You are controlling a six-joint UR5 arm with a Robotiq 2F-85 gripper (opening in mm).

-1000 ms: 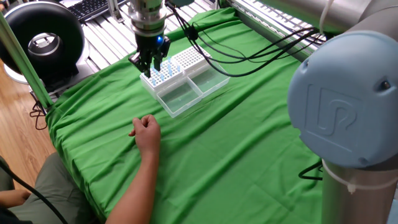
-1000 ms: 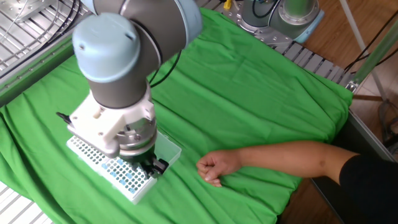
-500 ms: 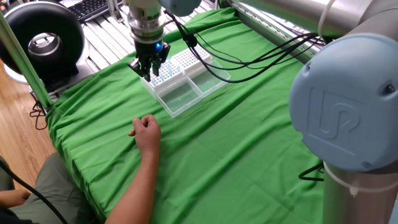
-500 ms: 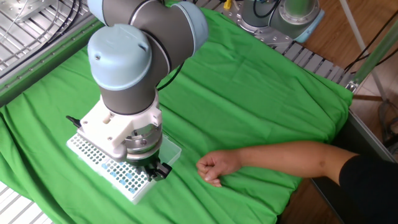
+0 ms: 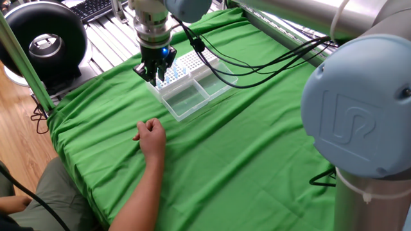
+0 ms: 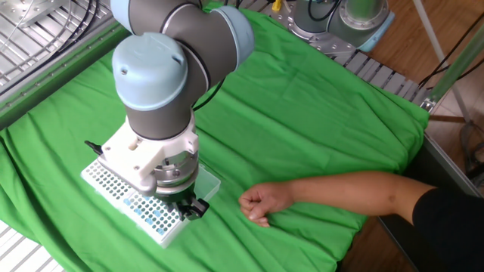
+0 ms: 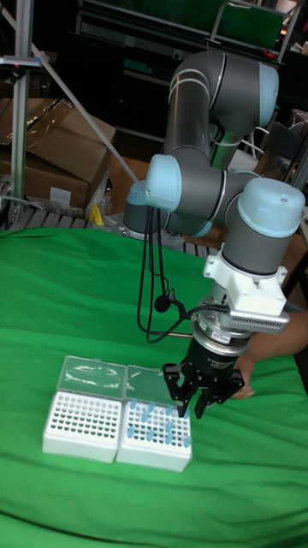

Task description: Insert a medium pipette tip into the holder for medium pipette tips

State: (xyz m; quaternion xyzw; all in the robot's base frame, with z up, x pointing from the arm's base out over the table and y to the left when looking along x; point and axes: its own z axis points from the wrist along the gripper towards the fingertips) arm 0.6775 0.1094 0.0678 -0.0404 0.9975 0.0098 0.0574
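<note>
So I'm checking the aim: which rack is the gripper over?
The gripper hangs over the rack with blue tips, not the empty-holed rack beside it.

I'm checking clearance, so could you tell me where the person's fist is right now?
In one fixed view, the fist rests on the green cloth, near the table's front edge, apart from the racks' open clear lids.

Green cloth [image 5: 244, 147] covers the table; white holder for medium pipette tips [image 7: 154, 435], top a dotted grid with scattered pale blue tips; second white rack [image 7: 81, 425], left in tall view; black gripper [image 7: 201, 402]; arm grey with light blue caps.
</note>
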